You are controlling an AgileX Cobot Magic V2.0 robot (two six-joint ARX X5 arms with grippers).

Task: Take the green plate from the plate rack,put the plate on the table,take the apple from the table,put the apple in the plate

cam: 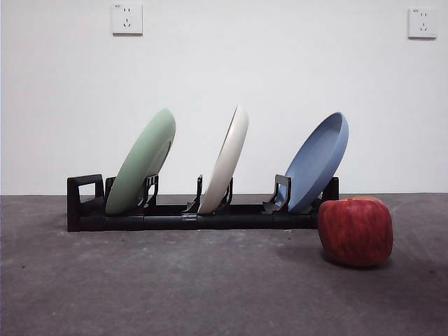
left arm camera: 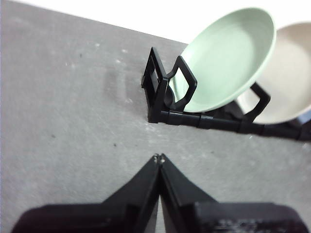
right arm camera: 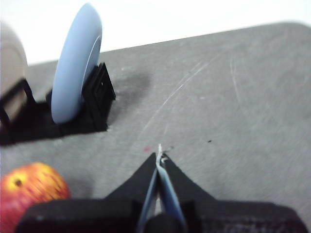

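Note:
The green plate [cam: 142, 163] leans in the left slot of the black plate rack [cam: 189, 218], next to its squared loop handle. It also shows in the left wrist view [left arm camera: 228, 58], held by the rack [left arm camera: 167, 92]. The red apple [cam: 355, 230] sits on the grey table [cam: 175, 287] in front of the rack's right end; it also shows in the right wrist view [right arm camera: 29, 191]. My left gripper [left arm camera: 159, 158] is shut and empty above the table, short of the rack's handle end. My right gripper [right arm camera: 159, 154] is shut and empty, beside the apple.
A cream-white plate [cam: 225, 161] stands in the rack's middle slot and a blue plate [cam: 318, 161] in its right slot; the blue plate also shows in the right wrist view [right arm camera: 75, 63]. A white wall with two sockets [cam: 127, 19] is behind.

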